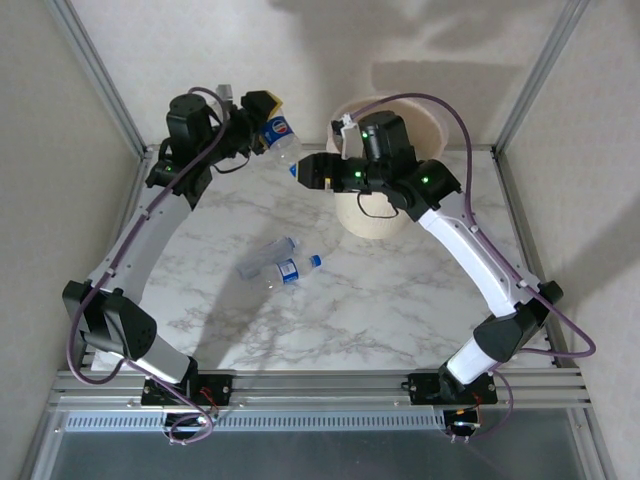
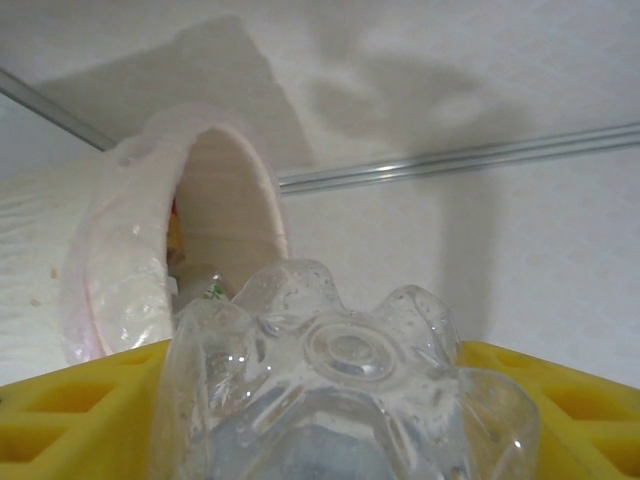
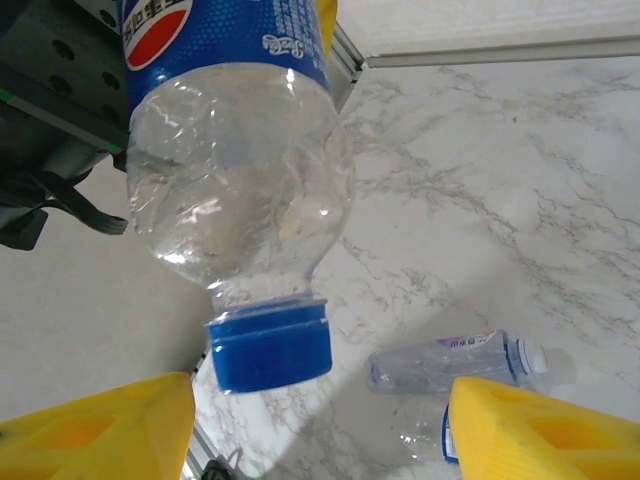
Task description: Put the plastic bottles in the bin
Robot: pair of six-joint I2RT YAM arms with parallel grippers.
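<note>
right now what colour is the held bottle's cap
Blue: the Pepsi bottle cap, clearest in the right wrist view.

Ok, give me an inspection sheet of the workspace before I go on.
Surface: white marbled table.
Job's things: Pepsi bottle held aloft; clear bottle and blue-labelled bottle lying mid-table; bin at the back.
Clutter: nothing seen.
Grippers: left gripper shut on the Pepsi bottle's base end; right gripper open, fingers either side below its cap.
Cables: purple cable along each arm.
Surroundings: pale walls, aluminium frame.
</note>
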